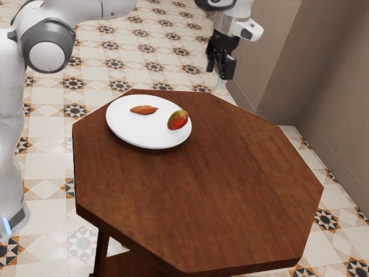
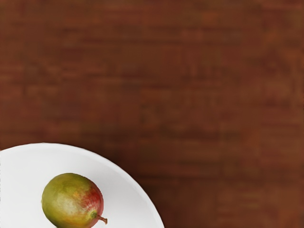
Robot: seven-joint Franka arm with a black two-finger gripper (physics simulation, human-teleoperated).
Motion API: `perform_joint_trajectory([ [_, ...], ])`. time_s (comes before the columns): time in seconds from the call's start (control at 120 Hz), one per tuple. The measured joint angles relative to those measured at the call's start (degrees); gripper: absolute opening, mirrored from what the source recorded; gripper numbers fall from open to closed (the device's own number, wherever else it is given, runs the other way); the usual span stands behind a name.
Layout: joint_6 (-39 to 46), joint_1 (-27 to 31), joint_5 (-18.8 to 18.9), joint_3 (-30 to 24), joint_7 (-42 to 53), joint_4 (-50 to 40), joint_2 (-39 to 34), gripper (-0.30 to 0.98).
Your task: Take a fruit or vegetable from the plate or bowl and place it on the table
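Note:
High above the wooden table (image 1: 230, 173), the gripper (image 1: 219, 73) hangs with its two black fingers apart and nothing seen between them. A white plate (image 1: 132, 130) lies near the table's far left part in the exterior view. On it rest a red-green mango (image 1: 178, 120), close to the rim, and an orange-brown sweet potato (image 1: 143, 109). The mango (image 2: 72, 200) also appears in the wrist view on the plate (image 2: 128, 199), its stem showing. My hand is well above the plate, over toward its mango side.
Bare wood (image 2: 199, 85) stretches beside the plate in the wrist view. In the exterior view, a wall (image 1: 334, 86) rises past the table on the right, and patterned tile floor (image 1: 86, 34) surrounds the table.

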Motion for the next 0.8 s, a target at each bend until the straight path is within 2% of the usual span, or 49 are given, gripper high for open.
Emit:
perform_joint_trajectory([
  [0.317, 4.4, -0.3, 0.2, 1.0, 0.6, 1.1, -0.3, 0.69],
  [0.8, 4.6, 0.4, 0.2, 2.8, 0.2, -3.0, -1.5, 0.69],
])
